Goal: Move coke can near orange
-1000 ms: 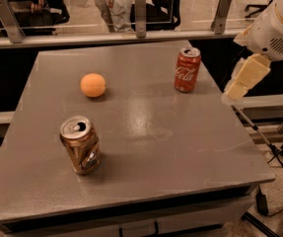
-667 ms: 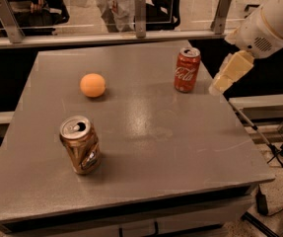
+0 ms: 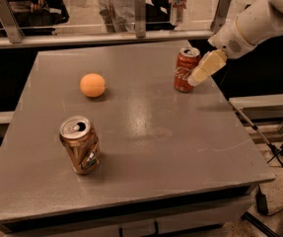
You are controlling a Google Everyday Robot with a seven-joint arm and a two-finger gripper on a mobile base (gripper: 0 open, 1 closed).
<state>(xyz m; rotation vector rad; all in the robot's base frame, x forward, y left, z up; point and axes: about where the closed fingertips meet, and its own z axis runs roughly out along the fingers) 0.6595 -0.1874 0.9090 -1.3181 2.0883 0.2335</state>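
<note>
Since a second ago the gripper (image 3: pixel 197 78) has swung in from beyond the table's right edge and now sits right against the right side of the coke can (image 3: pixel 182 72). The coke can, the orange and the dented can lie where they lay before.

Camera view: the white arm (image 3: pixel 252 26) reaches in from the upper right, and its cream-coloured gripper slants down and left, with its tip overlapping the coke can's right flank at about mid-height. The gripper is wide open; whether it truly touches the can cannot be told.

The coke can stands upright near the far right corner of the grey table (image 3: pixel 156 132), red with white script and a silver top. The orange (image 3: pixel 92 85) rests on the table's far left part, well apart from the coke can, with bare tabletop between them. A dented brownish-gold can (image 3: pixel 80 144) stands in the near left area, leaning slightly, its opened top towards the camera.

Behind the table runs a metal rail (image 3: pixel 106 37) with glass, and people stand beyond it.
</note>
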